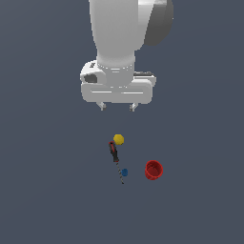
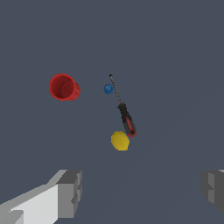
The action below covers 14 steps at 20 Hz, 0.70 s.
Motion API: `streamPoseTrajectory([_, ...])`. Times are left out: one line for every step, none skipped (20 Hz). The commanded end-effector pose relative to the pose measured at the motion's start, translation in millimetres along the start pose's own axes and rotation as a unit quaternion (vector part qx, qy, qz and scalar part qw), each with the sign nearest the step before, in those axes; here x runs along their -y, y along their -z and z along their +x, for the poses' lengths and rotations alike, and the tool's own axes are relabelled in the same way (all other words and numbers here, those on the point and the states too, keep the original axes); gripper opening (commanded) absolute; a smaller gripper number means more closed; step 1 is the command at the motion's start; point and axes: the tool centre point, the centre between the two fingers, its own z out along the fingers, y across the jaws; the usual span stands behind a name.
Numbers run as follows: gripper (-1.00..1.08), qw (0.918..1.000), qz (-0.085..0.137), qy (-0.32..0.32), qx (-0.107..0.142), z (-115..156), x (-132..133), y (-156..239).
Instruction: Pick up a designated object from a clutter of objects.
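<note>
The gripper (image 1: 117, 106) hangs well above the surface (image 1: 43, 190), its two fingers spread wide and nothing between them; in the wrist view the finger pads (image 2: 70, 192) frame only bare floor.

The designated object, a tiny dark-blue piece (image 1: 125, 172), lies just beside the thin shaft of the screwdriver (image 1: 116, 159), on the side facing the red cup (image 1: 153, 170), near the shaft's tip end. Whether it touches the shaft cannot be told. The lemon (image 1: 118, 139) sits at the screwdriver's handle end, close against it, and the cup lies tipped on its side, well apart from the rest. Nothing here sits near an edge or corner of the surface (none is in view).

The likeliest trouble is the screwdriver. The blue piece (image 2: 108, 89) is so close to the shaft that a finger coming down on that side could land on the metal, roll the tool, or knock the piece away. Closing across the shaft might also catch both things at once. A piece this small could also slip out or squirt sideways if the fingers meet it off-centre.

As for its heading, the piece shows only as a roundish blob in both views; its long axis, if it has one, cannot be made out.
</note>
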Motion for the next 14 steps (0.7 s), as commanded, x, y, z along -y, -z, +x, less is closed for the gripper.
streamPoseTrajectory([1.00,1.0000,0.000,0.000,0.000,0,0,0])
streamPoseTrajectory([1.00,1.0000,0.000,0.000,0.000,0,0,0])
streamPoseTrajectory([1.00,1.0000,0.001,0.000,-0.001,0,0,1])
streamPoseTrajectory([1.00,1.0000,0.001,0.001,-0.002,1,-1,1])
streamPoseTrajectory([1.00,1.0000,0.002,0.001,-0.004,1,-2,3])
streamPoseTrajectory([1.00,1.0000,0.004,0.002,-0.007,2,-3,4])
streamPoseTrajectory([1.00,0.9999,0.005,0.003,-0.010,3,-4,6])
streamPoseTrajectory([1.00,0.9999,0.007,0.003,-0.012,4,-5,8])
streamPoseTrajectory([1.00,0.9999,0.008,0.004,-0.014,4,-6,9])
streamPoseTrajectory([1.00,0.9998,0.009,0.003,-0.015,4,-6,10])
streamPoseTrajectory([1.00,0.9998,0.009,0.003,-0.016,4,-7,11])
streamPoseTrajectory([1.00,0.9998,0.009,0.003,-0.017,4,-7,11])
streamPoseTrajectory([1.00,0.9998,0.009,0.003,-0.016,4,-7,11])
streamPoseTrajectory([1.00,0.9998,0.009,0.003,-0.016,4,-6,11])
